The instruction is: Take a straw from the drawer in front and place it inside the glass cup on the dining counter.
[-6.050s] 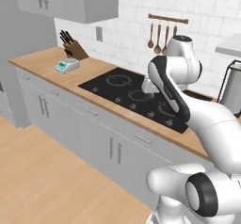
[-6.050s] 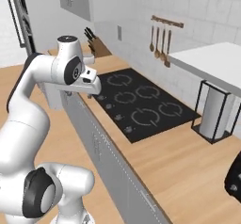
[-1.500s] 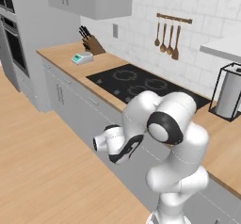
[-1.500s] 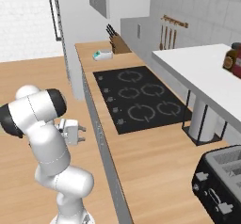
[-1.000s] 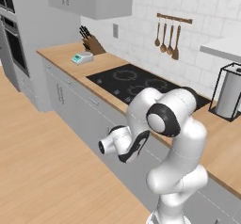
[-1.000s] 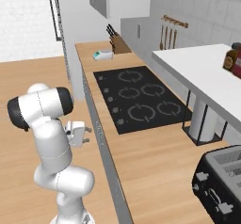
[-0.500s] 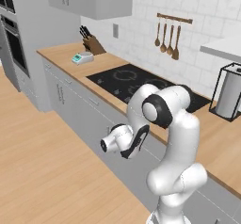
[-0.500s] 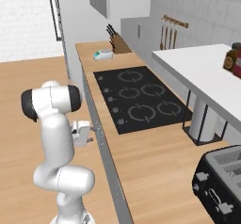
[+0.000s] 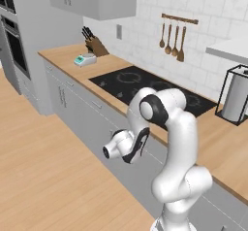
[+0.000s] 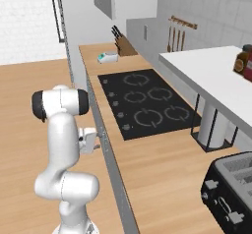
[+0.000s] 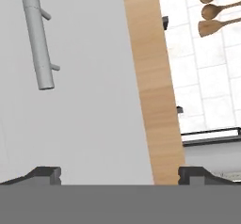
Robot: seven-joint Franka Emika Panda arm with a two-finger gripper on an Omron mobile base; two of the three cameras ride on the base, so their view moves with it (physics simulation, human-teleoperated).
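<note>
Your hand view shows the drawer (image 11: pixel 94 100) front and its handle (image 11: pixel 38 35) close ahead of the tool (image 11: pixel 120 173), jaws wide, empty.

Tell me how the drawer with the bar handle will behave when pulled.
The drawer looks flat-fronted and shut, so it should probably slide straight out, not swing. Its bar handle looks like smooth rigid metal on two posts: unlikely to flex, but possibly slippery.

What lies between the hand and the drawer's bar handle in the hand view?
Only the bare, flat grey drawer front. The open hand faces it, with the handle off toward the upper left, untouched.
</note>
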